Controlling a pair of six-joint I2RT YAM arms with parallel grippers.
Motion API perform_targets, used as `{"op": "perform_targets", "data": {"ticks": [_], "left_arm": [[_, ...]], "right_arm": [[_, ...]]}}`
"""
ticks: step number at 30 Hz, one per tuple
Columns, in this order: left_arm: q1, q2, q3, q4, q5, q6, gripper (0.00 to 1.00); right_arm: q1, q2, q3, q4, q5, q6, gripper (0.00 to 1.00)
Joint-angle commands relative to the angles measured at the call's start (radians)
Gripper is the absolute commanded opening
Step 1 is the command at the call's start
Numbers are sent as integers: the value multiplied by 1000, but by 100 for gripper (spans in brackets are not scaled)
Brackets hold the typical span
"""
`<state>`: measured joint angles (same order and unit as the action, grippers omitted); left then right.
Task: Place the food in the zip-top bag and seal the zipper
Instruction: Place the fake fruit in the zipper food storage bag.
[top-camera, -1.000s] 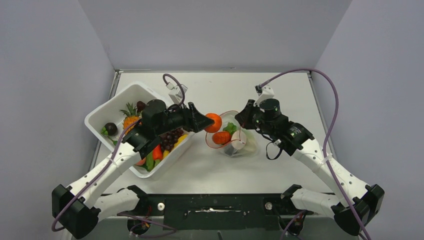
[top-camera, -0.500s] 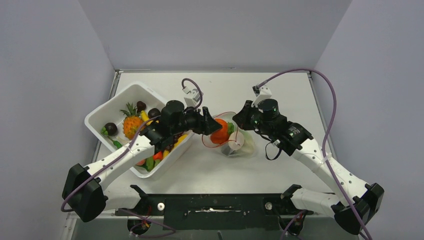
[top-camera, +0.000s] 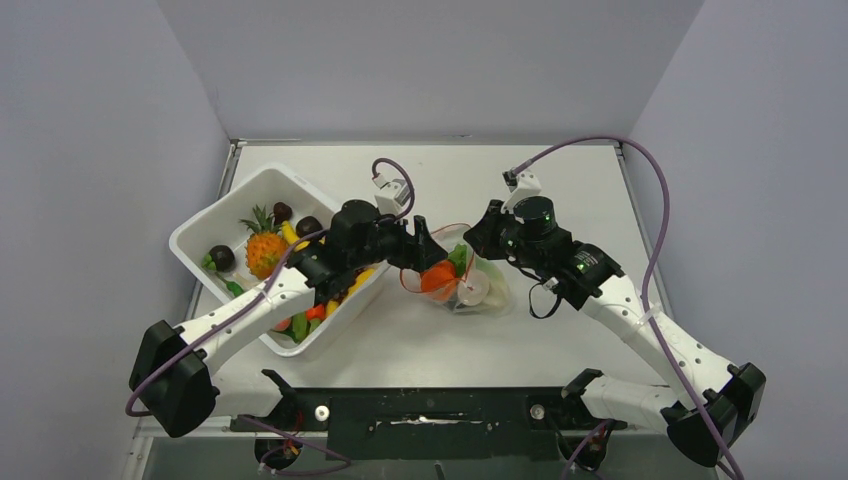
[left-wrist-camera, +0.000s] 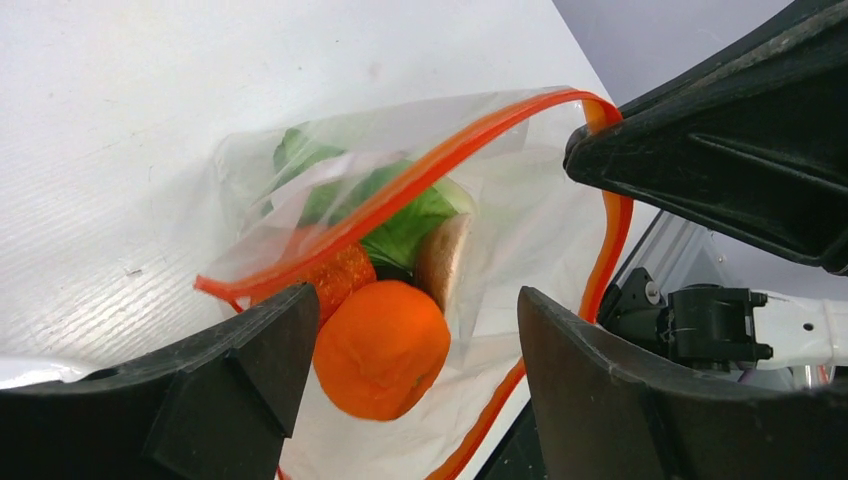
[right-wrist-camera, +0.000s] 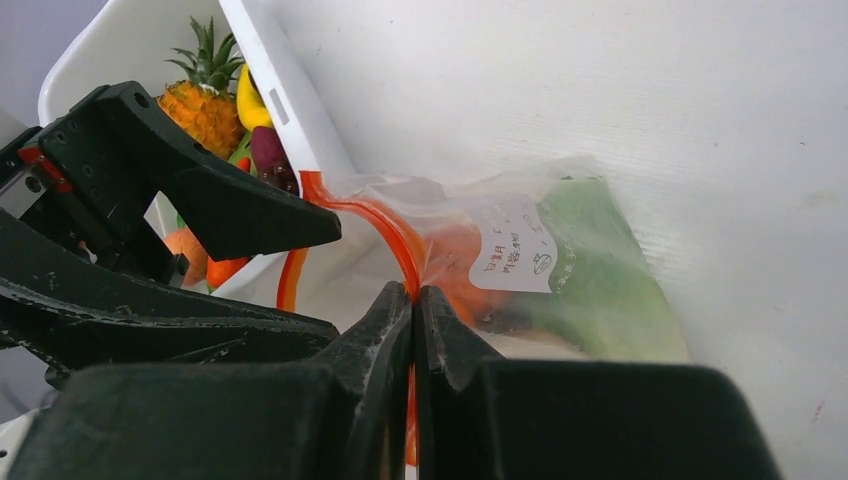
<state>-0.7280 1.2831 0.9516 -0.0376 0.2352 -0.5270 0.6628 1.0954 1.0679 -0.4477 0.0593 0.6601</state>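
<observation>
The clear zip-top bag (top-camera: 470, 285) lies mid-table with its mouth held wide. My right gripper (right-wrist-camera: 413, 300) is shut on the red zipper (right-wrist-camera: 395, 235) at the mouth's far edge. My left gripper (left-wrist-camera: 415, 370) hovers open at the mouth, between the two runs of zipper (left-wrist-camera: 420, 180). An orange (left-wrist-camera: 380, 345) sits loose between its fingers (left-wrist-camera: 230, 385), touching neither, just inside the bag. Deeper in the bag are green lettuce (left-wrist-camera: 400, 215) and another orange piece (left-wrist-camera: 345, 275). From above, the left gripper (top-camera: 420, 245) faces the right gripper (top-camera: 482, 232) across the bag.
The white tub (top-camera: 215, 215) stands tilted at the left, under my left arm. It holds a pineapple (top-camera: 263, 245), a dark plum (top-camera: 221, 257), a banana, grapes and other pieces. In the right wrist view the tub's wall (right-wrist-camera: 270, 90) lies close behind the left gripper.
My left gripper lowered the orange into the bag's mouth and opened. The orange now lies free inside the mouth. The right gripper kept its hold.
</observation>
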Motion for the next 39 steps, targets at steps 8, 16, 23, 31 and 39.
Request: {"op": "perform_targets", "data": {"ticks": [8, 16, 23, 31, 39], "left_arm": [[-2, -53, 74, -33, -28, 37, 73], [-2, -120, 109, -141, -139, 66, 70], [2, -186, 125, -287, -348, 85, 70], [105, -210, 104, -441, -490, 0, 63], [361, -242, 38, -491, -410, -47, 54]], "right_arm": [[9, -22, 33, 74, 2, -2, 1], [9, -49, 41, 48, 25, -18, 0], [9, -69, 38, 34, 34, -29, 0], [9, -78, 33, 33, 34, -43, 0], [8, -83, 44, 23, 45, -55, 0]]}}
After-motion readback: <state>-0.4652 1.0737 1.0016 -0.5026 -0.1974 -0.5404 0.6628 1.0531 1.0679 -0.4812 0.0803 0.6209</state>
